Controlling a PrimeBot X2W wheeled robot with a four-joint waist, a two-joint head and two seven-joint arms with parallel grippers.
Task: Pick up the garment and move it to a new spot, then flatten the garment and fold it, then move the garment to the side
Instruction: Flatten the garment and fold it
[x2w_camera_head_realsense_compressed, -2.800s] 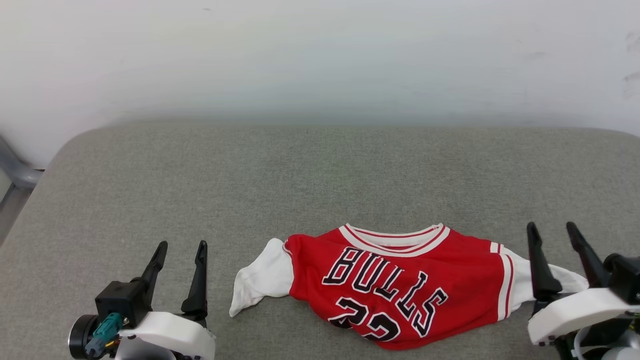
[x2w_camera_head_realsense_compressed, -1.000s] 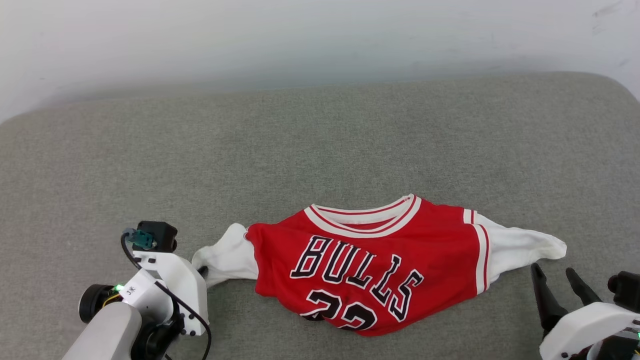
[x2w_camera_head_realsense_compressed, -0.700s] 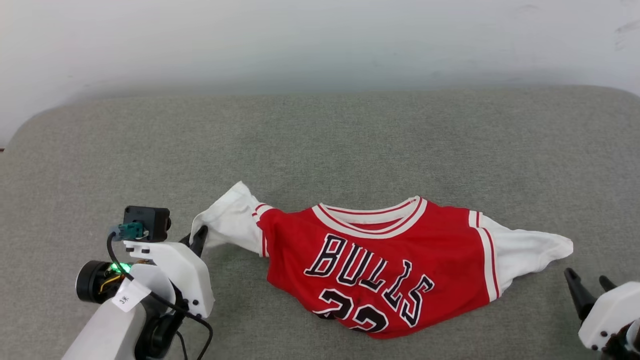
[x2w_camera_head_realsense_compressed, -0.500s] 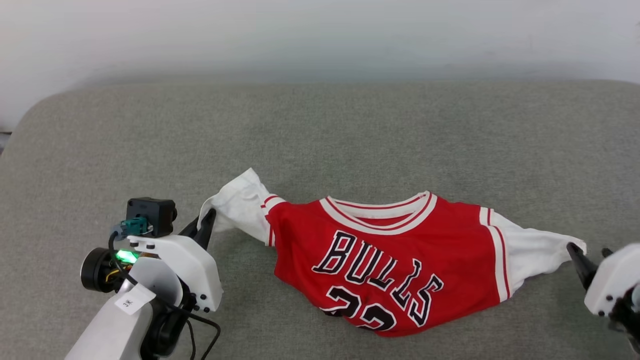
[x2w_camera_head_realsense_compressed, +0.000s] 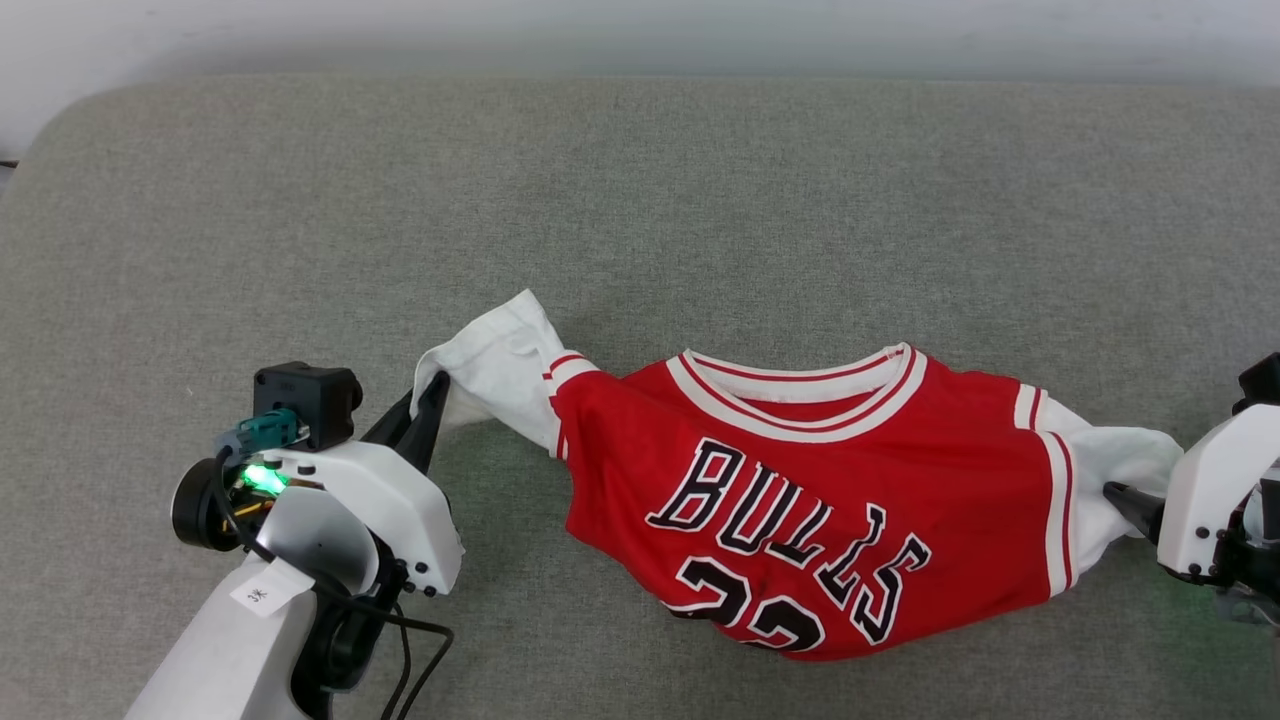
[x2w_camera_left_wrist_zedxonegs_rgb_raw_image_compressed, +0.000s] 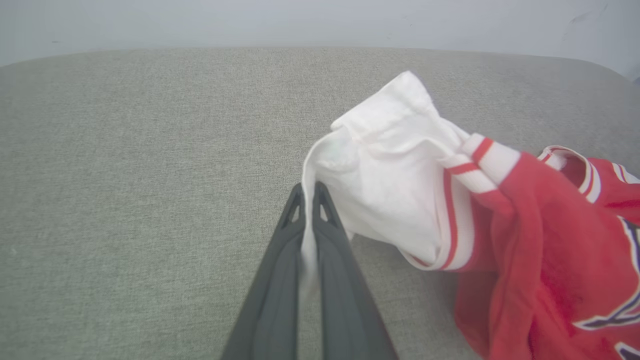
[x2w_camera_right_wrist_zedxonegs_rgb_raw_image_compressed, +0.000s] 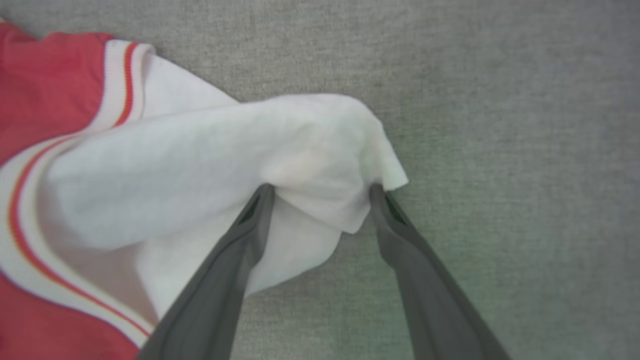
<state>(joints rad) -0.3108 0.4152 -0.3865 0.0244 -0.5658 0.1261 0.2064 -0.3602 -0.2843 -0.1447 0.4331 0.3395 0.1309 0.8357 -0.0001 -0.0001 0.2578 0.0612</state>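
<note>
Left sleeve (x2w_camera_head_realsense_compressed: 495, 350) lifted since a second ago!
The left gripper (x2w_camera_left_wrist_zedxonegs_rgb_raw_image_compressed: 307, 192) pinches it tight on the "BULLS" jersey (x2w_camera_head_realsense_compressed: 800, 500); the right gripper (x2w_camera_right_wrist_zedxonegs_rgb_raw_image_compressed: 321, 190), spread wide, now straddles the other.

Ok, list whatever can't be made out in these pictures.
- Head view: lower half of the number on the garment, folded under.
- Left wrist view: its lettering, cut off by the right edge.
- Head view: right end effector, mostly behind its white housing.

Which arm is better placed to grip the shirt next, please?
The right: the right gripper stands open astride the shirt's white sleeve end and need only close. The left gripper is already shut on the other sleeve.
</note>
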